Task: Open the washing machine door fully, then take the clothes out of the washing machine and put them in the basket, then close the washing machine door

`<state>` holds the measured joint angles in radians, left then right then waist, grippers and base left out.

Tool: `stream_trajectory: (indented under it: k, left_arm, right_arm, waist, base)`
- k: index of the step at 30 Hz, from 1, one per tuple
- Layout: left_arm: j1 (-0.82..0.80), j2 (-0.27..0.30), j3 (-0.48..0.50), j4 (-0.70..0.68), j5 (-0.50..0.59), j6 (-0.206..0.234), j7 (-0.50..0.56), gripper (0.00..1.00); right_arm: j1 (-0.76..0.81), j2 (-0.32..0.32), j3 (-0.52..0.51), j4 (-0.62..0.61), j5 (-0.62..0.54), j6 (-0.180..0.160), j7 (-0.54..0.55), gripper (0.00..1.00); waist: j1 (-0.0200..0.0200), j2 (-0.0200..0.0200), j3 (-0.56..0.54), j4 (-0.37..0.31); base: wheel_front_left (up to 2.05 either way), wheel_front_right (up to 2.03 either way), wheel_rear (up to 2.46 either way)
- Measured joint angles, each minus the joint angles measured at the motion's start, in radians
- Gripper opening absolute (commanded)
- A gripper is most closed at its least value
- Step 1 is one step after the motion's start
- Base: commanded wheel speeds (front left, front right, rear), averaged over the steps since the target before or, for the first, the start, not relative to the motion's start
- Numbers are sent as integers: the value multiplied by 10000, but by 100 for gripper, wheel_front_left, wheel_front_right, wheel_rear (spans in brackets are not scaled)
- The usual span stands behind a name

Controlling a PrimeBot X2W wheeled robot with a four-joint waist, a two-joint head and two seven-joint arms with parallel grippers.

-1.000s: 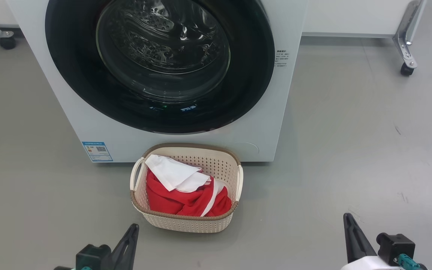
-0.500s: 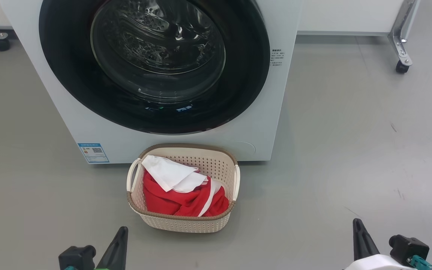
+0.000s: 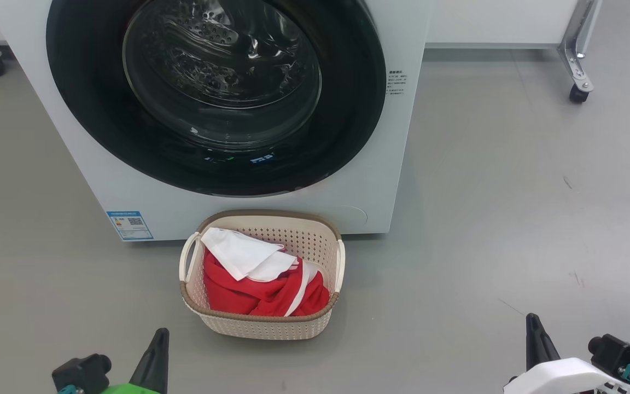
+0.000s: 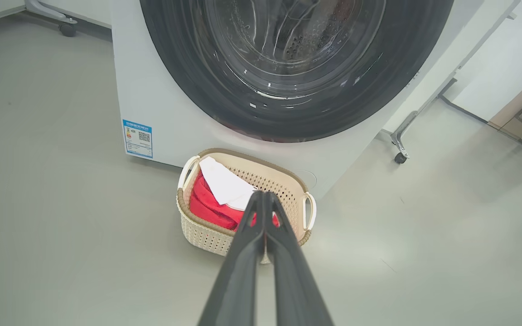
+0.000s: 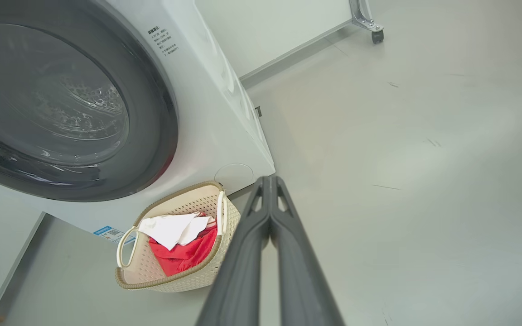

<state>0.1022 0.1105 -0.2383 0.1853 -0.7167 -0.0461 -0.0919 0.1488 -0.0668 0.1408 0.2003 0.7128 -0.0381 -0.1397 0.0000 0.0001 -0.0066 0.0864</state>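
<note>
Plain grey floor (image 3: 484, 191). My left end effector (image 4: 262, 194) and right end effector (image 5: 268, 179) are pinched shut, empty. Ahead, soft floppy clothes (image 3: 238, 290) sit in basket (image 3: 260, 324); pinch a fold. Beyond, washing machine door (image 3: 96, 137) looks closed, glossy and slippery, so grab its edge.

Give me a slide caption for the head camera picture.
Red and white clothes lie in the basket on the floor before the closed washing machine door.

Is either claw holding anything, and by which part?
Nothing is held. The left claw and right claw are shut and empty; the red-and-white fabric clothes lie in the cream perforated plastic basket.
</note>
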Motion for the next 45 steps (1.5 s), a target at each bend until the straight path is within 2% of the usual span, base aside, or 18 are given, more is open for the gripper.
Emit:
stream_trajectory:
  k: [45]
  left_arm:
    - [-837,-192,1490,426,-5394,-399,913,0]
  right_arm:
    - [-1107,-42,-1223,337,5519,894,1175,0]
  waist:
    - [1,0,59,-510]
  base:
    - [0,0,0]
